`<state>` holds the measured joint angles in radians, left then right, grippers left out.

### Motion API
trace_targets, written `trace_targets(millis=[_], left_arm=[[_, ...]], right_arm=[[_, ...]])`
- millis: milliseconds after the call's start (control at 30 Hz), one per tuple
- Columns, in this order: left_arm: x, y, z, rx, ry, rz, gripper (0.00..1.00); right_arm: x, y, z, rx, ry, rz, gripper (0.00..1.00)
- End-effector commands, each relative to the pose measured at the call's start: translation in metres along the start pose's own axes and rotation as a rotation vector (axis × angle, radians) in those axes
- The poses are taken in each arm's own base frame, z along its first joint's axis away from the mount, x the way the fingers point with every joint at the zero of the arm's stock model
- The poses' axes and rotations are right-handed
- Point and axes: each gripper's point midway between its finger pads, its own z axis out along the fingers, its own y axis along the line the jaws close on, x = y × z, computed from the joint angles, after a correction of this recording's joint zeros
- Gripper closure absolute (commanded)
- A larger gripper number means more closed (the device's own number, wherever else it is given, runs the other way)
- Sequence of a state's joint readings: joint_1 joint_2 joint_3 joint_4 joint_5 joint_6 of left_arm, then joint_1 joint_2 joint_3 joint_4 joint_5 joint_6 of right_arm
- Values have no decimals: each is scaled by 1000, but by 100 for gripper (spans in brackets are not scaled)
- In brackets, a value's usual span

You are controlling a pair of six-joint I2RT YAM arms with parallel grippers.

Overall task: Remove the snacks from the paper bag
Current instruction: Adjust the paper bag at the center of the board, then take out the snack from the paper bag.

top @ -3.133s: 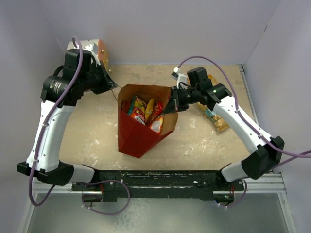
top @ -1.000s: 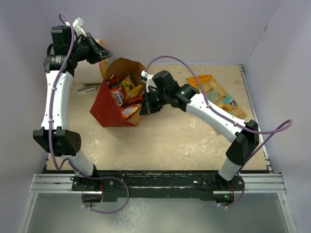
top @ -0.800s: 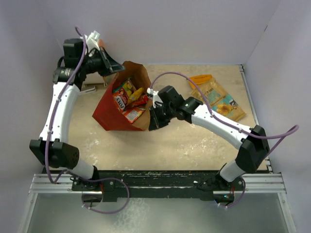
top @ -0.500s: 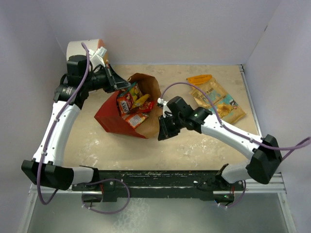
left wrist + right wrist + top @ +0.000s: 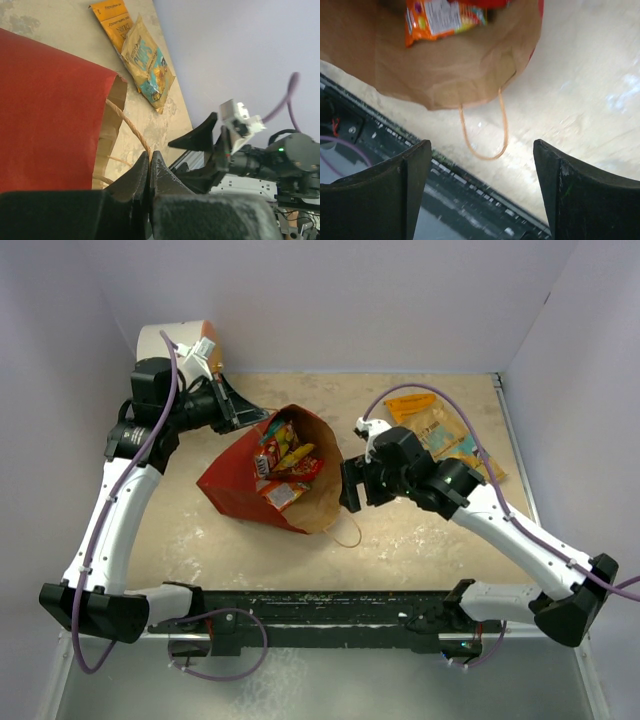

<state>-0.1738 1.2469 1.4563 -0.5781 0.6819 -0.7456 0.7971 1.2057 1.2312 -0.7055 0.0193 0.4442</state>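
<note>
Since half a second ago, the red paper bag with its brown kraft lining [image 5: 232, 485] has stayed tipped over on the speckled beige worktop [image 5: 430, 545]. Its mouth opens toward the lower right of the top view, and the white right arm [image 5: 500, 520] has drawn back from the rim toward centre right. The bag lies left of centre.

The white left arm [image 5: 115, 510] reaches into the upper left. Its left jaws are pressed together on a thin tan string handle [image 5: 131, 125] at the bag's upper rim, probably to keep that side lifted so the contents slide toward the opening. The right jaws are spread wide with nothing between them, hovering over the bag's lower lip. The other handle loop [image 5: 482, 130], earlier hidden at those jaws, now lies slack on the worktop.

A cluster of crinkly red, yellow and orange packets [image 5: 283, 462] sits inside the mouth, with one orange packet [image 5: 442, 17] near the lip. Already out, at the upper right, lie a flat orange packet [image 5: 412, 405] and a tan-gold bag [image 5: 450, 445], overlapping.
</note>
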Motion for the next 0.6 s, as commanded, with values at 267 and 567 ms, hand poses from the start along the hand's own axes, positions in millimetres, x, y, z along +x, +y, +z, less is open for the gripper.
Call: trace_targets(millis=[267,567], left_arm=[[-7,-16,-4,46,-8,70,100],[-2,-18,-7,60,8,108,100]], right_arm=[[-80,102,-4,-401,-541,-760,23],[-58,99,77,-377,-542,-1260,27]])
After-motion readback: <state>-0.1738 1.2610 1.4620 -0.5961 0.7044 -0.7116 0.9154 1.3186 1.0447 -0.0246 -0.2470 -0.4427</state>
